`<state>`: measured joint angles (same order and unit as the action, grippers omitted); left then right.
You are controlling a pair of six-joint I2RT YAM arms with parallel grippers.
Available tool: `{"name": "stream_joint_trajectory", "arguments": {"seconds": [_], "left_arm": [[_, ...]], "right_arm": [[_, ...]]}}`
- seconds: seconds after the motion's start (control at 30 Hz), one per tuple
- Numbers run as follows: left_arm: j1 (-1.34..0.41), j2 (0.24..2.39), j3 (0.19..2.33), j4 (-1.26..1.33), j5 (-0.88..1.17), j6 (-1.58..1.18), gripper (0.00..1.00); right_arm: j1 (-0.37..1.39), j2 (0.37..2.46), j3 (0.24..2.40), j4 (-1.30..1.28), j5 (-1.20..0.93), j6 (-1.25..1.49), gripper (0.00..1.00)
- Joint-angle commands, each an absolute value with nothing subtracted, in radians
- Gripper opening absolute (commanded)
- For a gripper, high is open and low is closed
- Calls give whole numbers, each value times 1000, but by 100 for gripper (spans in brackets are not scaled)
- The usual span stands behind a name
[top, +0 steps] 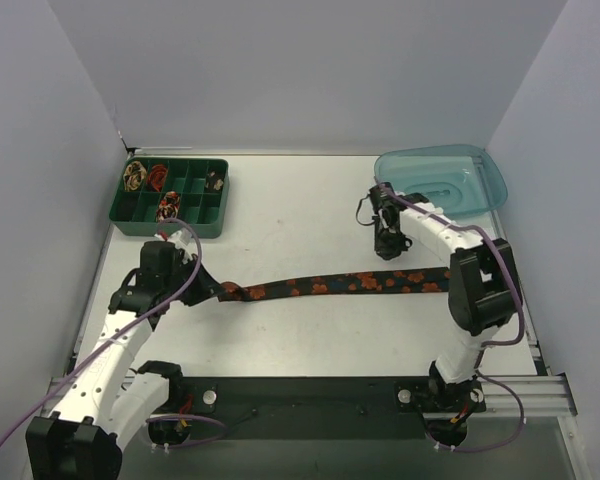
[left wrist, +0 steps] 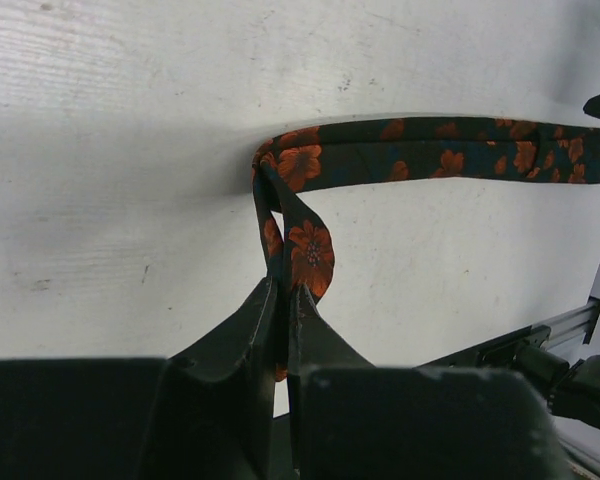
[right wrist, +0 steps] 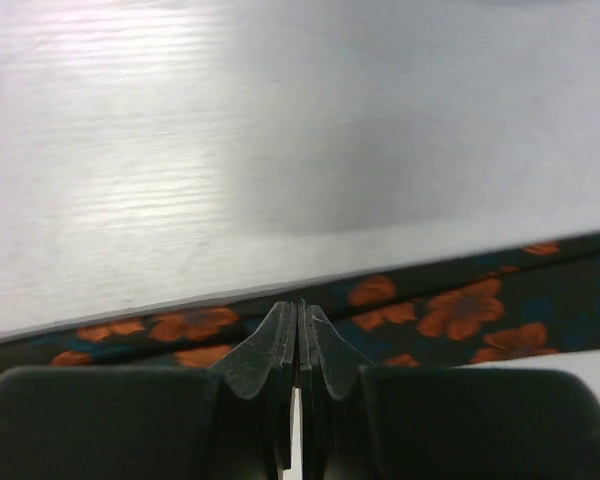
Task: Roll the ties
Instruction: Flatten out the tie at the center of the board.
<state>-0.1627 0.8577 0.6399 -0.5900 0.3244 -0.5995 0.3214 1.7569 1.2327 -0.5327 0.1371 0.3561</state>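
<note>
While the left fingers (left wrist: 270, 305) pinch one end of the flowered tie (left wrist: 440, 150), the right fingers (right wrist: 283, 335) hang clenched on nothing, close beside it.

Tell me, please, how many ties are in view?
5. Four rolled ties sit in the green tray, three in its far row, one in the near row; the floral tie lies flat, its end in the left gripper. More may be hidden.

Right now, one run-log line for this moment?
left end effector: shut on floral tie end, folded back | right end effector: shut, empty, near tie | tie: laid out, unrolled | green tray: holds rolled ties
</note>
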Motion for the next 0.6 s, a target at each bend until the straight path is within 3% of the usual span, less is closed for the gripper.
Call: {"name": "stream_joint_trajectory", "arguments": {"seconds": [0.0,0.13,0.57], "left_arm": [[-115,899,606,-582,311,-650,0],[-81,949,572,-520,333,-666,0],[-6,1060,505,-348,271,-644,0]], "right_arm": [[412,1830,1344,-552,37,272,4],[480,1893,1419,-525,-134,247,4],[626,2083,1598,-531,-258,195,4]]}}
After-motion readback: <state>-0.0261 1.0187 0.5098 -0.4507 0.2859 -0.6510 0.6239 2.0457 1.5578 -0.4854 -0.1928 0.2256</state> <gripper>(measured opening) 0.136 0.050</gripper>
